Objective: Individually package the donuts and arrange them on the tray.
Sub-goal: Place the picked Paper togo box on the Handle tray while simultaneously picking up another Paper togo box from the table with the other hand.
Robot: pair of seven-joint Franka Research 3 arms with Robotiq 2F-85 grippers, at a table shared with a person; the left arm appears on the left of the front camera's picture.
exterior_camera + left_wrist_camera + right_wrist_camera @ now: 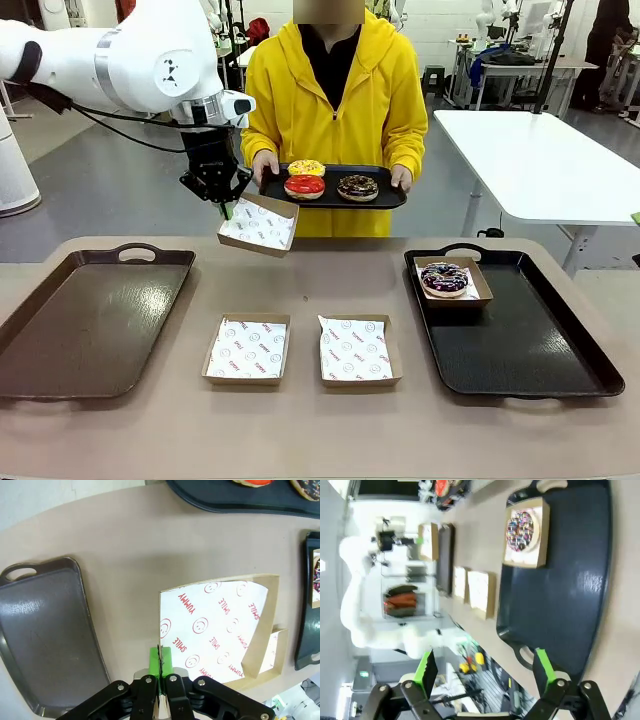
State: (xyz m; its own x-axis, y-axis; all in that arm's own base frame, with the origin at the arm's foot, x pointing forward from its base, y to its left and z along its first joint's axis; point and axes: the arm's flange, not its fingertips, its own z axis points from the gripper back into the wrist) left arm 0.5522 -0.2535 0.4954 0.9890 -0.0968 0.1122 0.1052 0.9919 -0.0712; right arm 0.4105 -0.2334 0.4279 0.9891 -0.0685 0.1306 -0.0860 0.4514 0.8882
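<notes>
Upper left of centre, the left jaws pinch a paper-lined box [258, 224] beside a person's tray [330, 201] of donuts [305, 186]; right jaws stand open

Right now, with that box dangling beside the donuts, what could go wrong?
The left end effector pinches the lined box by one edge, so it hangs tilted and might slip free. It is also close to the person's tray; a bump could jostle the red donut.
</notes>
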